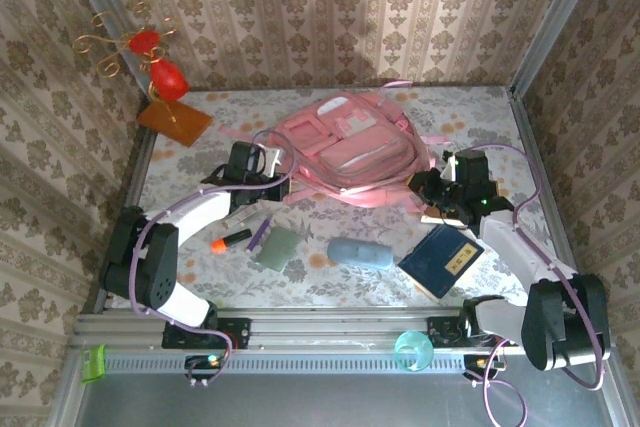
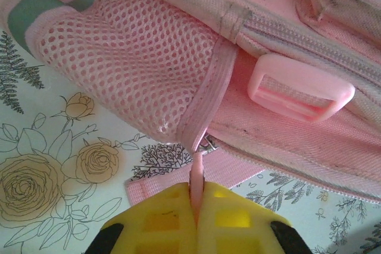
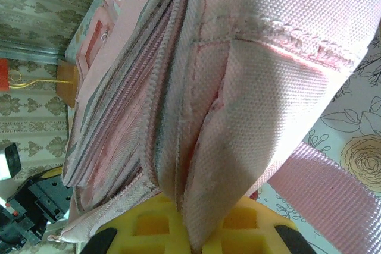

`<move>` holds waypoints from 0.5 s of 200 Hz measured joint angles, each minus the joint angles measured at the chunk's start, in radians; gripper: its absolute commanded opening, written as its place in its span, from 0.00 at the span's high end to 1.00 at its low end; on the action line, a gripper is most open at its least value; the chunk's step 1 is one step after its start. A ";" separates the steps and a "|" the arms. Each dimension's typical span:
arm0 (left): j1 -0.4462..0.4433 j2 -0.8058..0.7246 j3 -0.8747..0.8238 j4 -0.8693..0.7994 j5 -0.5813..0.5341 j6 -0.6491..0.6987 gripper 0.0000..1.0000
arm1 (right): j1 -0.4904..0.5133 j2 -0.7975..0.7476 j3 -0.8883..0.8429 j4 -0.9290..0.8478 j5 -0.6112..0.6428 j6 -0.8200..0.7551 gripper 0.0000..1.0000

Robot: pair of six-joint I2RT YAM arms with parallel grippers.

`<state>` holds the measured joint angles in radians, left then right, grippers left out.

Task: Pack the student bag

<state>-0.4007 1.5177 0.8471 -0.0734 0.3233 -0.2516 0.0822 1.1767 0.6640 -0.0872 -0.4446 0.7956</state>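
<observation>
On the table I count one bag (image 1: 345,152), one book (image 1: 441,259), one blue case (image 1: 360,252), one grey pad (image 1: 276,246), one marker (image 1: 232,238), one red ornament (image 1: 160,72) and one teal ring (image 1: 413,349). There are two grippers: left gripper (image 2: 195,206), right gripper (image 3: 190,224).

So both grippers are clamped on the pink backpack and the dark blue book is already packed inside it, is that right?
Not quite. The top external view shows the dark blue book lying on the table near the right arm, outside the student bag. The rest holds: the left gripper pinches its pink zipper pull, the right gripper a fold of its fabric.
</observation>
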 measured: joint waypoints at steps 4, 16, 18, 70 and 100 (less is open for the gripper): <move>0.002 0.000 0.000 0.000 0.002 0.002 1.00 | 0.000 0.001 0.000 0.000 -0.003 0.000 1.00; 0.005 0.000 0.000 0.001 0.005 0.003 1.00 | 0.002 0.002 0.000 0.001 -0.006 0.000 1.00; 0.005 0.000 0.000 0.000 0.005 0.003 1.00 | 0.002 0.002 0.000 0.001 -0.006 0.000 1.00; 0.045 -0.014 -0.004 0.000 -0.055 0.012 0.40 | 0.088 0.037 0.000 0.064 0.036 0.015 1.00; 0.042 -0.158 -0.058 0.014 -0.108 0.014 0.22 | 0.149 0.095 0.000 0.089 0.073 0.005 1.00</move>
<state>-0.3592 1.3602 0.7895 -0.0589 0.2153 -0.2379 0.2314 1.2713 0.6640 0.0017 -0.3714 0.8001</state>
